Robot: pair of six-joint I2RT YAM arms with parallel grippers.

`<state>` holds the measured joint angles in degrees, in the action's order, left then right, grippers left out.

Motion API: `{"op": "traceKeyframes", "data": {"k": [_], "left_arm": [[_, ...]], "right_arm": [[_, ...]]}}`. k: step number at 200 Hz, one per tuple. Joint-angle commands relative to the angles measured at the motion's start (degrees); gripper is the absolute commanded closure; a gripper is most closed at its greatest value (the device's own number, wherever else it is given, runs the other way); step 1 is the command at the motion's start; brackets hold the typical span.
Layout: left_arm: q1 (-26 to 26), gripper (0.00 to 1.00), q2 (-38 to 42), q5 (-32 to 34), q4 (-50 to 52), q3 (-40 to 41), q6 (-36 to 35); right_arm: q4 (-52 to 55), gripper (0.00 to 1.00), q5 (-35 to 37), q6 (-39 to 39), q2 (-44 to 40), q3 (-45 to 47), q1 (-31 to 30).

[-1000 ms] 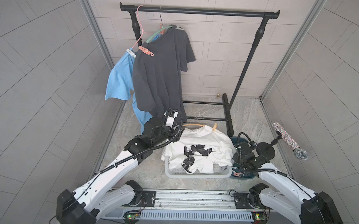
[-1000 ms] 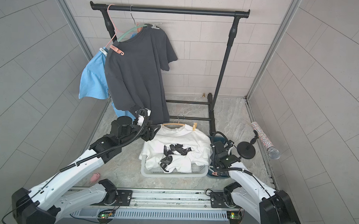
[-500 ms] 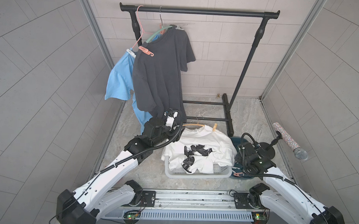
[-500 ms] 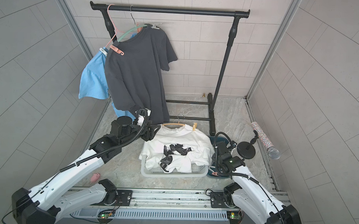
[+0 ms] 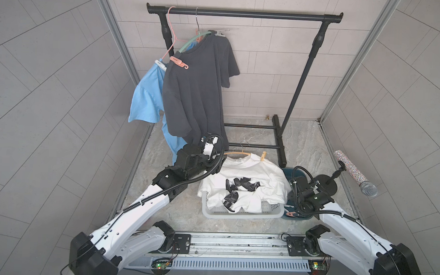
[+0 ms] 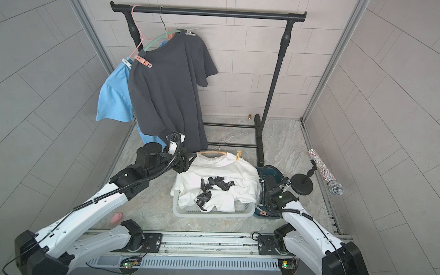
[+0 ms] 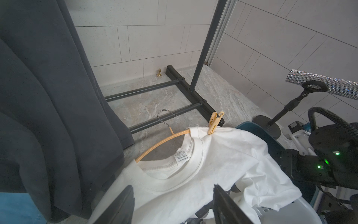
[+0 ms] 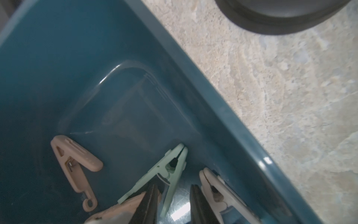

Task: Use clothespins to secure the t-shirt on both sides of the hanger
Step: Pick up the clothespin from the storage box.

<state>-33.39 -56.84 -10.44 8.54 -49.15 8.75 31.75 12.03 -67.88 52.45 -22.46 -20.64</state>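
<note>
We see the right hand (image 8: 173,187), narrowly parted, astride a mint green plastic clothespin (image 8: 164,172) inside a teal plastic tub (image 8: 77,67), while the left hand (image 7: 172,187) hovers spread wide above the white t-shirt (image 7: 222,155).

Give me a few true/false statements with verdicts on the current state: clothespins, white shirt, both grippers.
1. A yellow clothespin already pins the white t-shirt to the hanger. True.
2. The right gripper hovers over the white t-shirt. False: it is down in the teal bin, at the mint green clothespin.
3. The left gripper is shut on the hanger. False: it is open, holding nothing, at the shirt's unpinned side.
4. A coral pink clothespin lies in that bin. True.
5. The white t-shirt hangs on the rack. False: it lies over the laundry basket; a dark t-shirt hangs there.
</note>
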Motion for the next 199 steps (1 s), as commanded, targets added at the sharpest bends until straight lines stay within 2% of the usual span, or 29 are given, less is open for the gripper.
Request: {"op": "traceKeyframes", "data": {"k": [1, 33, 73, 103, 124, 157, 199], "left_arm": [[0.33, 0.33, 0.23, 0.35, -0.09, 0.05, -0.4], [0.33, 0.33, 0.3, 0.51, -0.09, 0.05, -0.4], [0.31, 0.33, 0.41, 0.51, -0.63, 0.3, -0.14], [0.38, 0.34, 0.42, 0.73, -0.56, 0.38, -0.18], [0.33, 0.34, 0.61, 0.73, -0.57, 0.38, -0.16], [0.33, 0.34, 1.21, 0.93, -0.82, 0.44, -0.39], [0.34, 0.34, 2.56, 1.01, -1.78, 0.97, -0.42]], "right_arm": [[-1.33, 0.7, 1.49, -2.18, 0.32, 1.47, -0.27], [-2.46, 0.74, 2.64, -2.22, 1.77, 2.57, -0.27], [-2.94, 0.84, 5.99, -1.79, 1.99, 2.94, -0.23], [-2.96, 1.0, 6.76, -0.67, 0.2, 2.95, -0.27], [-2.44, 1.0, 6.54, 0.78, -2.48, 2.67, -0.27], [-1.71, 1.0, 6.2, 9.09, -9.21, 0.75, -0.27], [3.5, 1.0, 16.33, 21.75, -15.92, -5.59, -0.27]]}}
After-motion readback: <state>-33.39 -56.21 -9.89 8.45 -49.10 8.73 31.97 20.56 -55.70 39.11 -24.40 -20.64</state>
